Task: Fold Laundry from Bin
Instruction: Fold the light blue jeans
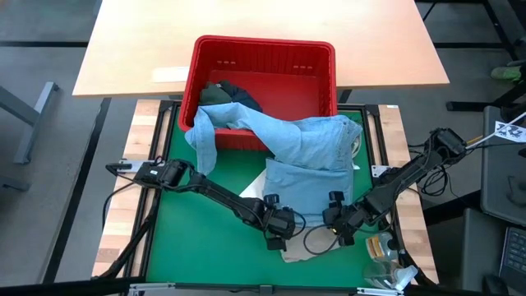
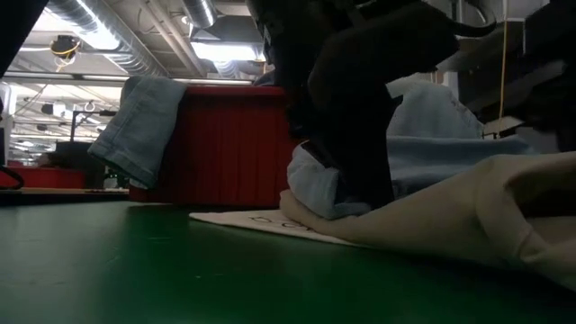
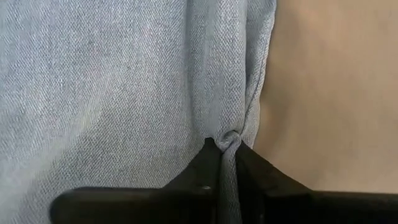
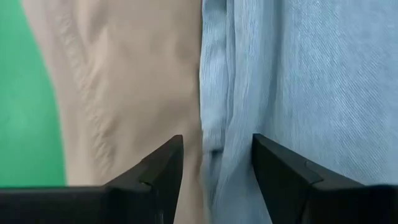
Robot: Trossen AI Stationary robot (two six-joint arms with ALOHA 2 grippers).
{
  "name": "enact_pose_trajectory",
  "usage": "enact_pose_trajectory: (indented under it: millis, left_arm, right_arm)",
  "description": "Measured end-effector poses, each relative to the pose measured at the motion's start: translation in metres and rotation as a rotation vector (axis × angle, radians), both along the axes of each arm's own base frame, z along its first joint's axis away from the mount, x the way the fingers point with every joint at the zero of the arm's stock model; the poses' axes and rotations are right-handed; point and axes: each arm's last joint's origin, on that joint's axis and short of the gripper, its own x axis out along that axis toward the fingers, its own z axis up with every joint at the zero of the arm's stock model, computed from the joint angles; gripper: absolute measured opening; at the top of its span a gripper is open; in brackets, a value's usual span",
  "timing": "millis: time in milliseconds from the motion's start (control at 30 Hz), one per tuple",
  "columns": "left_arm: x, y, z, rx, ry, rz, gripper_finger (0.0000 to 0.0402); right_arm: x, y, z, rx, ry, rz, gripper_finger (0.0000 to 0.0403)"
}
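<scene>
A light blue shirt [image 1: 308, 156] hangs out of the red bin [image 1: 263, 43] and spreads over the green mat. Its near part lies on a beige garment [image 1: 300, 251]. One sleeve [image 2: 139, 126] hangs over the bin's near wall, at its left end. A dark garment [image 1: 230, 92] stays inside the bin. My left gripper [image 1: 278, 234] is at the shirt's near left part, shut on its cloth. My right gripper [image 4: 214, 155] is open above the shirt's near right edge [image 4: 211, 93]. One of its fingers stands over the beige cloth [image 4: 130, 81] and the other over the blue; whether they touch the cloth, I cannot tell. My left gripper pinches a small gathered fold of the light blue shirt [image 3: 229, 142] between its two fingertips, close to the shirt's edge beside the beige garment. The fingers come from above, slanting down. The cloth puckers at the tips, and the shirt around them still lies on the beige garment.
A white printed bag [image 2: 243, 219] lies flat on the mat under the garments, with a corner showing [image 1: 251, 187]. Clear plastic items [image 1: 385, 261] sit at the near right corner. A pale wooden table [image 1: 263, 20] stands beyond the bin. Bare green mat [image 1: 214, 247] lies at the near left.
</scene>
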Motion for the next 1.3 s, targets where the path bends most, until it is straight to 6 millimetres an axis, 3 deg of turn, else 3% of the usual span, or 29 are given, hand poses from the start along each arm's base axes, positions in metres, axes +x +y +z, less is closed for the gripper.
enact_pose_trajectory:
  millis: [133,267,800,1300]
  left_arm:
    - [0.001,0.0,0.0,-0.037,0.007,-0.005,0.0009]
    - [0.0,0.0,0.0,-0.038,0.006,-0.004,0.0015]
    - [0.001,-0.001,0.0,-0.043,0.004,-0.005,0.0017]
    - [0.0,-0.001,0.0,-0.046,0.005,-0.007,0.0018]
  right_arm:
    - [0.0,0.0,0.019,-0.072,0.057,-0.005,0.0186]
    - [0.0,0.0,0.023,-0.079,0.062,-0.006,0.0186]
    - [0.009,0.007,-0.009,-0.185,0.168,0.011,0.0183]
    - [0.009,0.006,-0.009,-0.191,0.173,0.01,0.0055]
